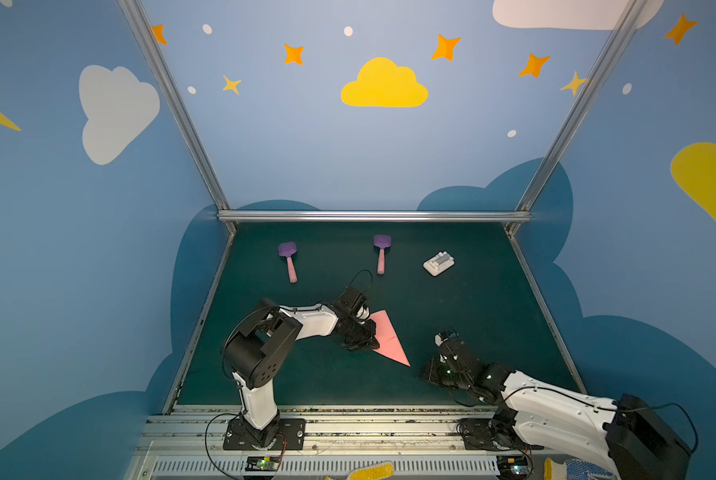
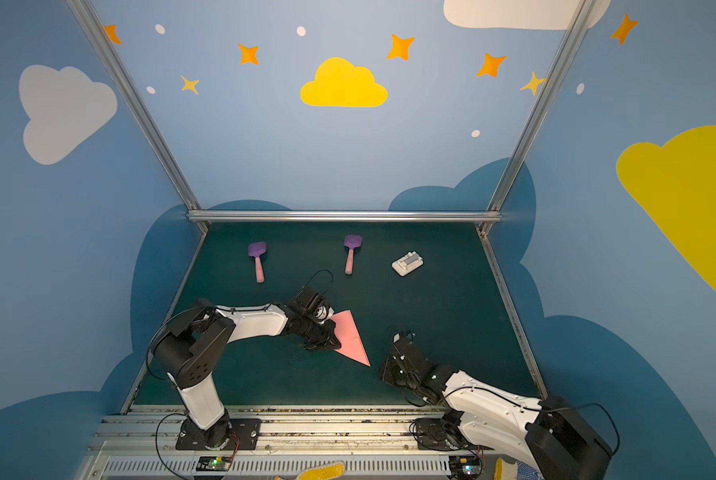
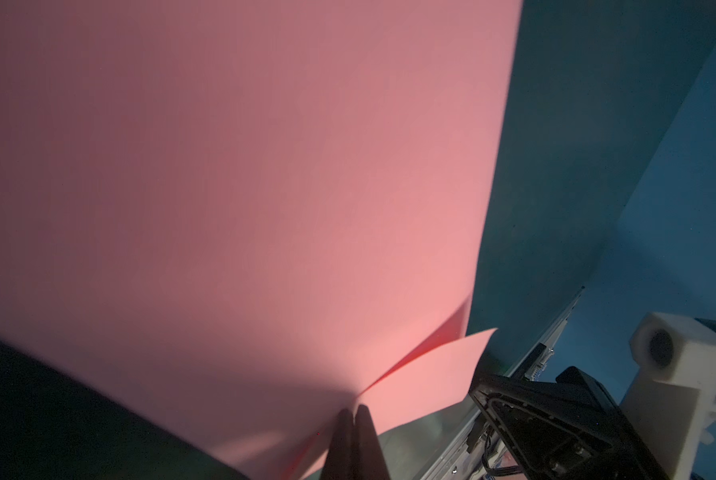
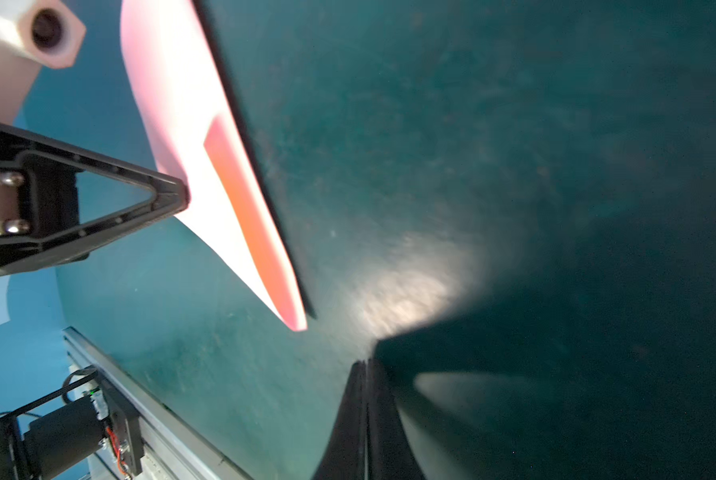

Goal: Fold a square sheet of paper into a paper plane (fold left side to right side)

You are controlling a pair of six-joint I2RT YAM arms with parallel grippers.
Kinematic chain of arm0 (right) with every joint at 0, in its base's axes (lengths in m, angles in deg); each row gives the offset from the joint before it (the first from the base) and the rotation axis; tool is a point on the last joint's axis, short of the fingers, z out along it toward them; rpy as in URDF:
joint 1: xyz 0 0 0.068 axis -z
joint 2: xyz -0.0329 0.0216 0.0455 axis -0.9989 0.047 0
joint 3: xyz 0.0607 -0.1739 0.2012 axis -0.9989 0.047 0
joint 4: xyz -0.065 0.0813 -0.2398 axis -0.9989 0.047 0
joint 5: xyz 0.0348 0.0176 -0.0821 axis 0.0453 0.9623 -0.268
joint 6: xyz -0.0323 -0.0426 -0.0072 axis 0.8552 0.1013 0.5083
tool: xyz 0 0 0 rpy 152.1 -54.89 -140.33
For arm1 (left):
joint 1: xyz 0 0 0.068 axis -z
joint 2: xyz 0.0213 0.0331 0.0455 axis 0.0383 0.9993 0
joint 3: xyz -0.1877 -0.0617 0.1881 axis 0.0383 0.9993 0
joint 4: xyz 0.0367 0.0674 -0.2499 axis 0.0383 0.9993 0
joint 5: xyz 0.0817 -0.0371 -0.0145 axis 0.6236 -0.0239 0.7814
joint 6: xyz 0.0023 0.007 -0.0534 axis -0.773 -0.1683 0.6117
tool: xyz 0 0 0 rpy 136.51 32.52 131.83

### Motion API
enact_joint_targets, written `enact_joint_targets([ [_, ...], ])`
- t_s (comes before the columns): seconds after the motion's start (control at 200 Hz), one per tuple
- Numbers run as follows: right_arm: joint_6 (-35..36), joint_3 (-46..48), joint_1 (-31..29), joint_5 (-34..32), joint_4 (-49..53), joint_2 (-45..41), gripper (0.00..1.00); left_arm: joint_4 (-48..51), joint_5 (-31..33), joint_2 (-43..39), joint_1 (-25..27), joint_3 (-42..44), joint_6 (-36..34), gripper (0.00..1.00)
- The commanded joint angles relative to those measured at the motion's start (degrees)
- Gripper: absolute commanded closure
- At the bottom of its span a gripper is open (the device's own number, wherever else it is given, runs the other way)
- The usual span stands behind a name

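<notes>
Top view: near the middle of the green desk (image 1: 472, 324), the paper plane (image 1: 390, 340) was shown, its long axis slanted, nose aimed near-right toward the right pincer (image 4: 366, 362), pressed together, empty, apart. Its left edge was pinched by the left pincer (image 3: 354, 409); edges, it was judged, would best be aligned before creasing.

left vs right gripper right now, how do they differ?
The left gripper is pinched on the folded pink paper; the right gripper holds nothing. The left gripper sits at the paper's long edge; the right gripper is apart from it, near its pointed tip, over the mat. Shared: both are shut.
</notes>
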Motion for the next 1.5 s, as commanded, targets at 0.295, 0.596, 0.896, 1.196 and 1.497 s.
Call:
enact_joint_targets([
  [0.295,5.9,-16.0,-0.4,9.8,-4.0,17.9,1.0,3.2,4.6,3.8,0.9,2.0,-0.4,0.96],
  [0.596,5.8,-21.7,-1.5,10.8,-8.4,29.6,1.0,2.8,4.2,4.0,0.9,1.9,-0.5,0.96],
  [0.896,4.5,-18.2,-1.3,9.5,-11.0,32.1,1.0,2.3,4.2,3.9,0.9,2.4,-0.3,0.96],
  [1.196,3.0,-11.8,-0.7,8.0,-11.4,28.6,1.0,2.1,4.3,3.9,1.0,2.8,-0.2,0.96],
  [1.497,0.4,-2.7,1.6,4.8,-8.4,18.8,1.0,2.5,4.6,3.7,1.0,2.8,-0.3,0.96],
])
